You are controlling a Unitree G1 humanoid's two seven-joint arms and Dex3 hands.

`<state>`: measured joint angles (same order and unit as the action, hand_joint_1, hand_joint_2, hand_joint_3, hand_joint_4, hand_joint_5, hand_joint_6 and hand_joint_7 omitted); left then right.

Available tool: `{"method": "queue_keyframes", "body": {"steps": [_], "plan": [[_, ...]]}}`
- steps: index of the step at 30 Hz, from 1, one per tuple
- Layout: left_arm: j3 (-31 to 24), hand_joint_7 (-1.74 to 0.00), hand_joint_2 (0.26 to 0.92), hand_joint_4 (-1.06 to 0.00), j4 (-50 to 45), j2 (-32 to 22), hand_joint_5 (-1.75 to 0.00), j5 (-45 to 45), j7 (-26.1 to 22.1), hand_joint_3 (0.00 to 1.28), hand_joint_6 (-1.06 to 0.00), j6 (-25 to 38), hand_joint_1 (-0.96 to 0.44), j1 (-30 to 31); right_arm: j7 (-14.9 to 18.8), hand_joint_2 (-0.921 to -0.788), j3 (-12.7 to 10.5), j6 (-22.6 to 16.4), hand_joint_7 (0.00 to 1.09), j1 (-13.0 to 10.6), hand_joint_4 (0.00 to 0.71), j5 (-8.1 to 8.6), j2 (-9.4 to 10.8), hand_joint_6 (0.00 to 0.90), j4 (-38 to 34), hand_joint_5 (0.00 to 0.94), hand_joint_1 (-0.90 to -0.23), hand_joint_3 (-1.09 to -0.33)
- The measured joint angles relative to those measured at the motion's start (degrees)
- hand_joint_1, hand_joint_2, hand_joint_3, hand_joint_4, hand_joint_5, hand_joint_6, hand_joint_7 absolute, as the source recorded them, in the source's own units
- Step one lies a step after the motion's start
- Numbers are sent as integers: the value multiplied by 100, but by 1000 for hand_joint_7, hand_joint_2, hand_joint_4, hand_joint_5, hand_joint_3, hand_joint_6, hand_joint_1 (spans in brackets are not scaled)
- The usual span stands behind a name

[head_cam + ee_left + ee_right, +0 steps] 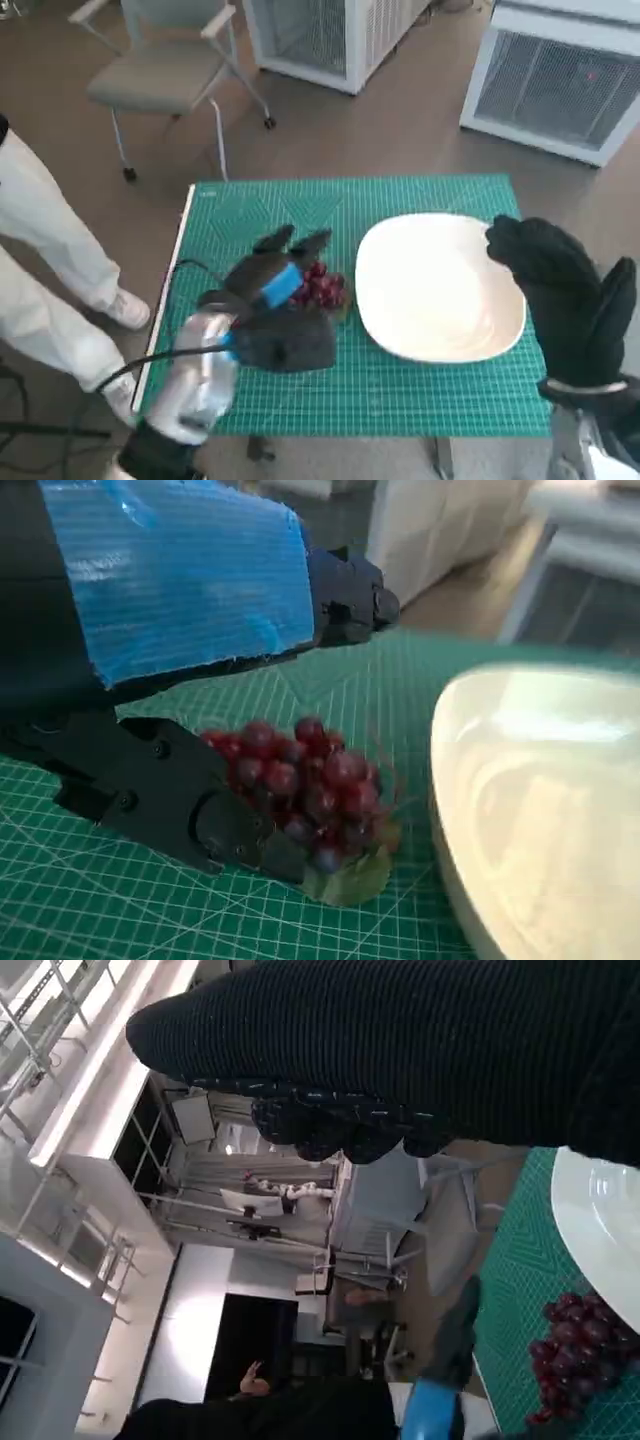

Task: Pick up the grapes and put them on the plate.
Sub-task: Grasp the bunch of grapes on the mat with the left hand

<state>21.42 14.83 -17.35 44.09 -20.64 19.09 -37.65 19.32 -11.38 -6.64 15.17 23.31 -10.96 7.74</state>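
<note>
Beside plate [440, 330], L hand [280, 300] open by grapes [300, 780], no grip yet; R hand [565, 290] holds nothing.

The black, blue-taped left hand [277, 300] reaches forward with fingers spread, while the black knitted-glove right hand [567, 292] hangs raised, holding nothing.

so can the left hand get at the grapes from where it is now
Probably yes: the left hand is right at the grapes, fingers still above and beside the bunch on the mat, nothing between. A firm grip isn't there yet.
</note>
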Motion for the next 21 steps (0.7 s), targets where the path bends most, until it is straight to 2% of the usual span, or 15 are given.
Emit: {"method": "queue_keyframes", "body": {"steps": [9,21], "plan": [[405,-6,721,0,1610,297,0,80,211,0,-208,0,-222,-787,1,-921,-2,0,1017,-9,406,2,-2,219,2,869,-335,-619],[635,0,719,1,3334,544,1,46,1006,0,-201,-608,-197,-1405,1,-921,0,-1,1018,-15,404,2,-1,219,-1,870,-336,-619]]}}
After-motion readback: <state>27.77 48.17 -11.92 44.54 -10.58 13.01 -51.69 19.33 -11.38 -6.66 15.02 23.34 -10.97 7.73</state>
